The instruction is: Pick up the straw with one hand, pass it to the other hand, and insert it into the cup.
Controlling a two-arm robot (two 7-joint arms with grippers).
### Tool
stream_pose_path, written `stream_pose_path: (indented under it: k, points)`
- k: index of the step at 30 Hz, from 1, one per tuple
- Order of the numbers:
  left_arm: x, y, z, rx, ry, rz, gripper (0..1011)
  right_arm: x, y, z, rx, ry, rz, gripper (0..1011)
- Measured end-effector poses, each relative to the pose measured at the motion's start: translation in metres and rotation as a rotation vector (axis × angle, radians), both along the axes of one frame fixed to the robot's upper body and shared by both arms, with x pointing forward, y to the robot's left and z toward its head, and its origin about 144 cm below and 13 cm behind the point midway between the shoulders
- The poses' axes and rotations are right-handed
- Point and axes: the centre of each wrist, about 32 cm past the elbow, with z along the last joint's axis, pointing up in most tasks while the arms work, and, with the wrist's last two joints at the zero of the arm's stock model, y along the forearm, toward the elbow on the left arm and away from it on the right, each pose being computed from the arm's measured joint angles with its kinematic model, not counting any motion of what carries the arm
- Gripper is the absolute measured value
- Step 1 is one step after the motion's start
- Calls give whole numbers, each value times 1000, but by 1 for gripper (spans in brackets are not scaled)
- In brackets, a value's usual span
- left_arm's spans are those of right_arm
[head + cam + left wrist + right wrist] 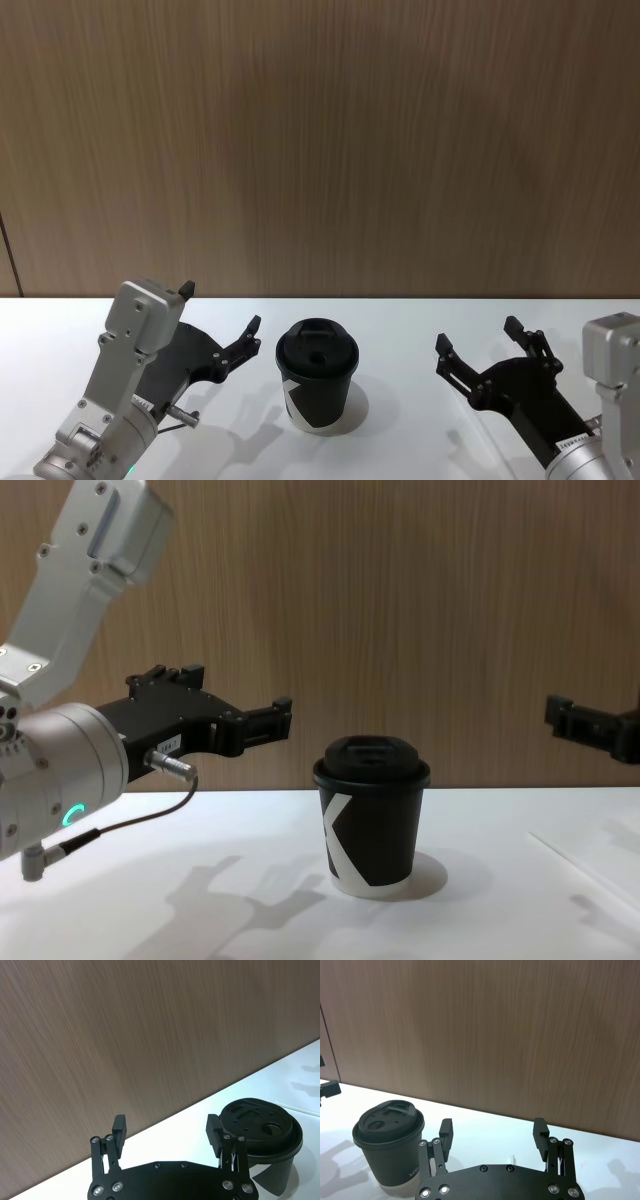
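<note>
The black cup [318, 375] with a white K mark and domed lid stands upright on the white table, between my two grippers. My left gripper [220, 306] hovers open just left of the cup, empty; its wrist view has the cup [262, 1130] beside one fingertip. My right gripper [478, 335] hangs open and empty to the right of the cup [390, 1147]. A thin pale line on the table at the right of the chest view looks like the straw [565, 854], lying flat below the right gripper.
A wood-panelled wall [320, 140] rises directly behind the table's far edge. The white tabletop [400, 320] runs across the whole width. The left arm's silver housing with a green ring [70, 815] and a thin cable sits low at the left.
</note>
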Motion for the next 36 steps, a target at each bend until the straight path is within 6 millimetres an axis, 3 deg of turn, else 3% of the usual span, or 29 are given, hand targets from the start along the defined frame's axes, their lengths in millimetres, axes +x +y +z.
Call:
stream_pose_path:
  k: [20,36]
  points:
    - [0,0,0,0,0,0,1003,16,-11,28,-147,128,14,1001]
    - [0,0,0,0,0,0,1003,23,-12,47,-128,339,-3,1001]
